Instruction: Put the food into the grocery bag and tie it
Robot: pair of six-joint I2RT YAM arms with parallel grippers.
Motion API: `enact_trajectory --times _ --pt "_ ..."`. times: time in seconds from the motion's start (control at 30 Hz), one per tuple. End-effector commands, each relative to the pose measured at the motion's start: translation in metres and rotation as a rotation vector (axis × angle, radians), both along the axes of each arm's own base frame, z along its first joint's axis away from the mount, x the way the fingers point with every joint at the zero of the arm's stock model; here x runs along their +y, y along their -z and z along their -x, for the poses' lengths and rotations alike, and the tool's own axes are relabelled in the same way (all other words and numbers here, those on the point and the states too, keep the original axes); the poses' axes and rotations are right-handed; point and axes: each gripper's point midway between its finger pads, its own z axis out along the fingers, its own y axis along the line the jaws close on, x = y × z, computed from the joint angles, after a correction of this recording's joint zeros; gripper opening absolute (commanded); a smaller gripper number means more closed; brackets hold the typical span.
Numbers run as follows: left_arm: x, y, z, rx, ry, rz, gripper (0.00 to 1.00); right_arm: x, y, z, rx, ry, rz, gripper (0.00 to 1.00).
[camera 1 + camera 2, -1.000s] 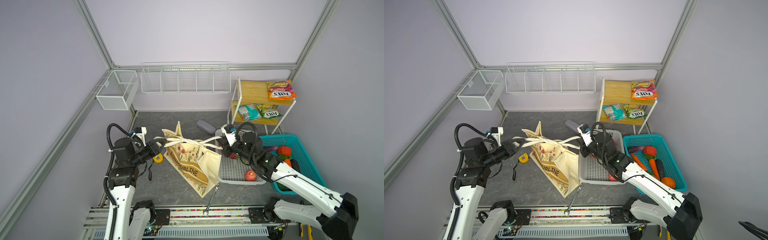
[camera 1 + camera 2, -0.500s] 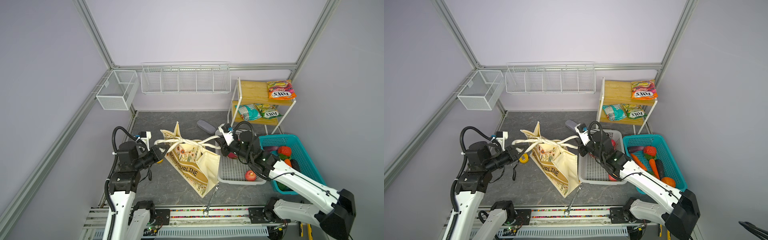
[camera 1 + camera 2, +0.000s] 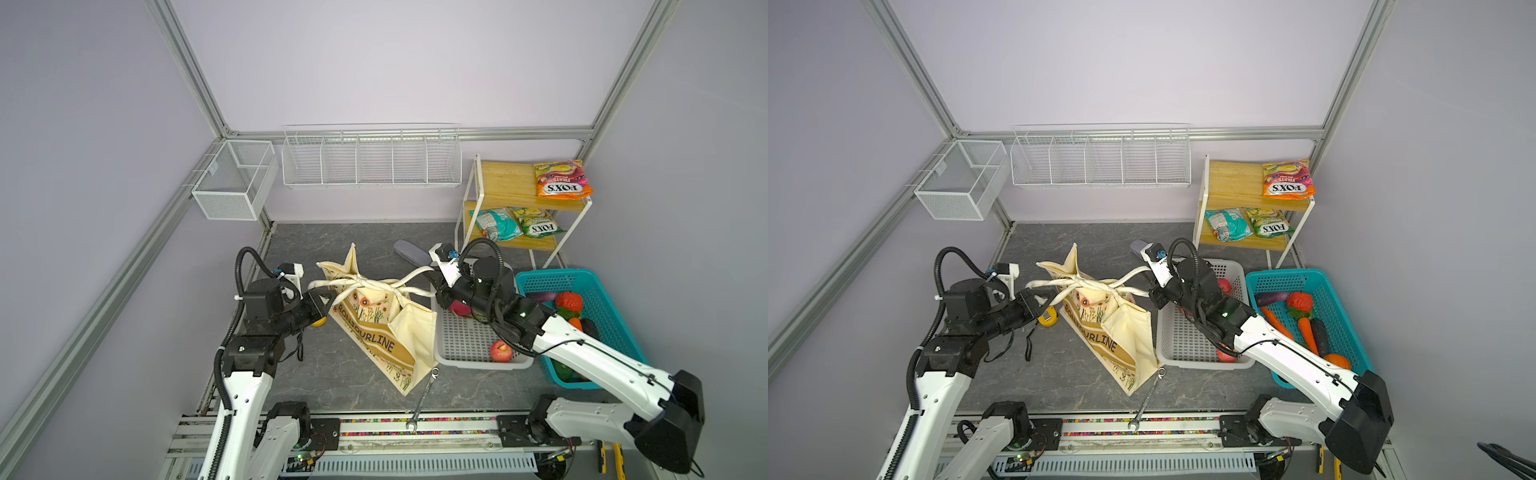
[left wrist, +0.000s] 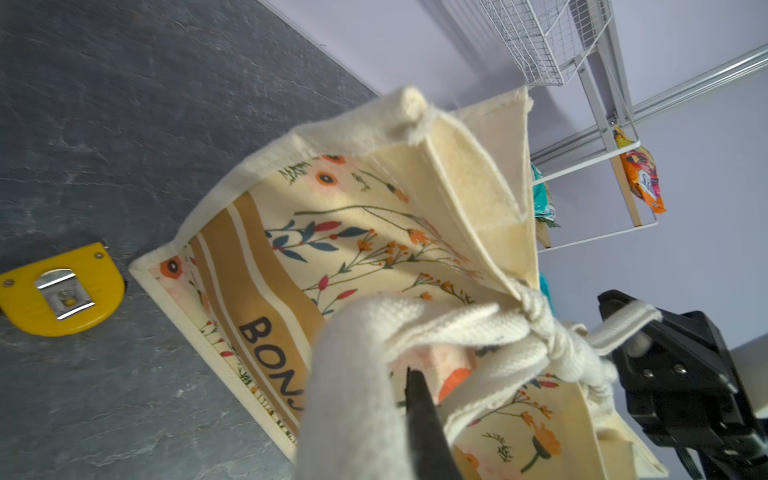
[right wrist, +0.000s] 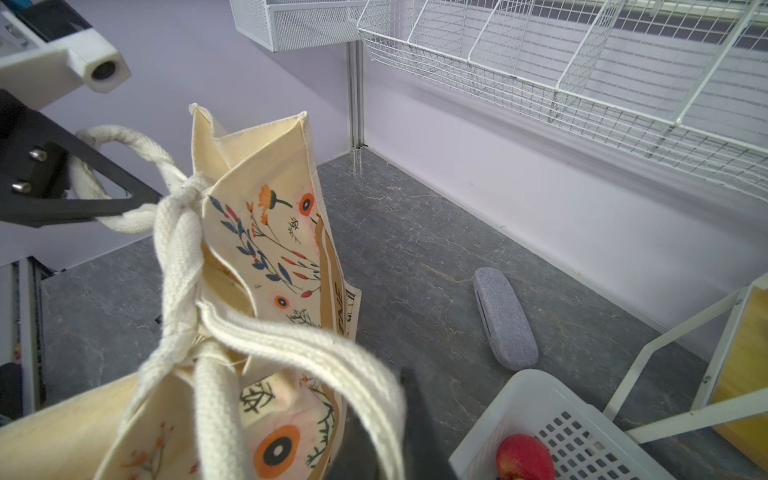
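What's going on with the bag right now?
Both arms are tying the cream floral canvas tote bag. The left hand and the right hand are each shut on the thick white rope handles, drawing them out to opposite sides, with a knot formed over the bag's mouth. A red apple lies in the grey perforated basket, vegetables in the teal plastic basket, and snack packets on the wooden shelf.

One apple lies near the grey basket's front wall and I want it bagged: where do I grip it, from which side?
Grip the apple across its round middle, from above: the walls of the grey basket block a sideways approach. I'd set the jaws along the near wall. The right gripper, shut on a handle, must let go first.
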Motion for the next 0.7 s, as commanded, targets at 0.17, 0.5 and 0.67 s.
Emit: enact_trajectory --times 0.17,0.5,0.67 --pt "0.049 0.003 -0.017 0.031 -0.190 -0.275 0.00 -0.024 0.001 -0.018 -0.010 0.174 -0.011 0.07" --pt "0.079 -0.002 -0.028 0.035 -0.267 -0.250 0.00 -0.082 0.020 -0.030 0.045 0.400 -0.044 0.07" --pt "0.065 0.004 -0.030 0.050 -0.190 -0.203 0.00 -0.074 0.031 -0.021 0.068 0.318 -0.043 0.07"
